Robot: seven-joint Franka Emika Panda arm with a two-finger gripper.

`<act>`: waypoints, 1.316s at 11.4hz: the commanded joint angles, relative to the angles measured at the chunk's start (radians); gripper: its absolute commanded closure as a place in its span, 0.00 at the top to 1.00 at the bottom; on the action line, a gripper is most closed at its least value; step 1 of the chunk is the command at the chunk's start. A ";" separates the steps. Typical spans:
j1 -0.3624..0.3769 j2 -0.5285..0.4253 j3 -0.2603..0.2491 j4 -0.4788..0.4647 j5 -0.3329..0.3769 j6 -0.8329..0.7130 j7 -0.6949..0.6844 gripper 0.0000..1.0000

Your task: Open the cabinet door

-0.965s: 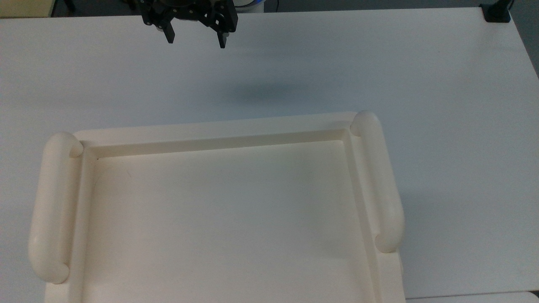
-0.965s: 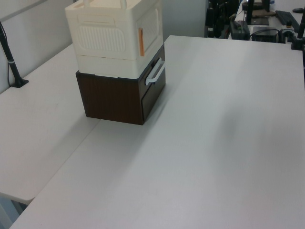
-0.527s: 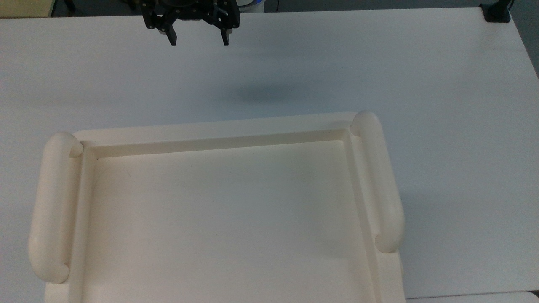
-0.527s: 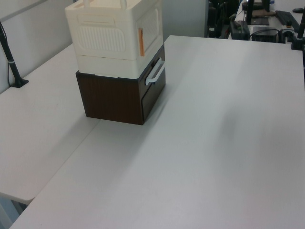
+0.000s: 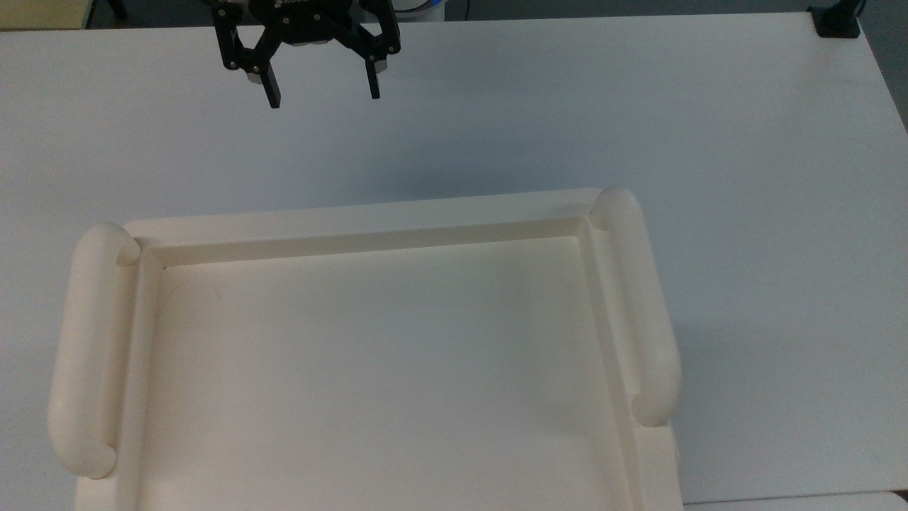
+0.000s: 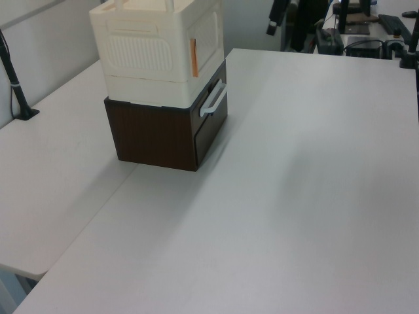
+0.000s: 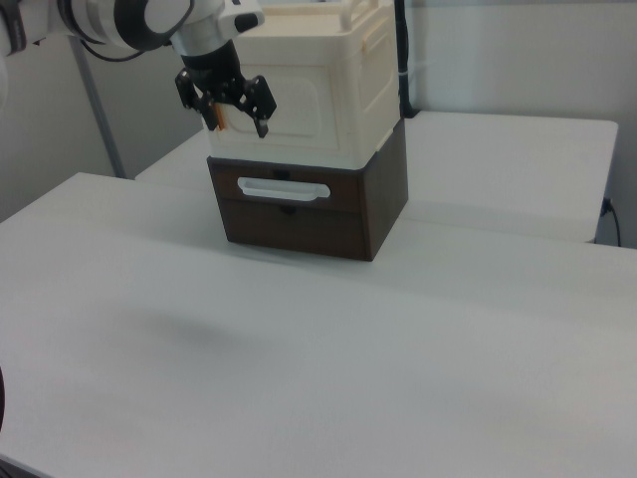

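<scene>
Gripper [image 5: 323,94] hangs over bare white table [image 5: 638,106] near the top view's upper edge, fingers [image 5: 272,95] spread wide apart w/ nothing between them. In the right view it's in the air in front of the cream cabinet [image 7: 318,90], arm [image 7: 139,20] coming in from the right view's left. Cabinet door [image 7: 289,100] is the front panel w/ rounded recess, flat against the box, orange bit [image 7: 215,119] at its edge by the fingers. In the left view the door [image 6: 205,34] faces right, orange fitting [image 6: 194,48] along its near edge. Cream unit sits on a dark brown drawer box [image 6: 163,134] w/ a white bar handle [image 6: 213,99]. Top view: recessed tray top [image 5: 369,213] w/ two tubular side handles [image 5: 638,305]; door face hidden beneath it, tray cut off at frame bottom. Left view: gripper mostly cropped at the top, dark clutter behind the table hard to make out.
</scene>
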 commanded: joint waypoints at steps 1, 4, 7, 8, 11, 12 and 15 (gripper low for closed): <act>0.069 0.009 0.003 -0.017 0.018 0.099 -0.016 1.00; 0.138 0.044 0.026 -0.009 0.010 0.196 0.000 1.00; 0.141 0.197 0.061 0.087 -0.017 0.353 0.100 1.00; 0.155 0.260 0.061 0.149 -0.052 0.408 0.123 1.00; 0.167 0.282 0.054 0.164 -0.091 0.496 0.137 0.97; 0.172 0.290 0.049 0.165 -0.101 0.525 0.128 0.84; 0.187 0.290 0.054 0.158 -0.123 0.531 0.140 0.48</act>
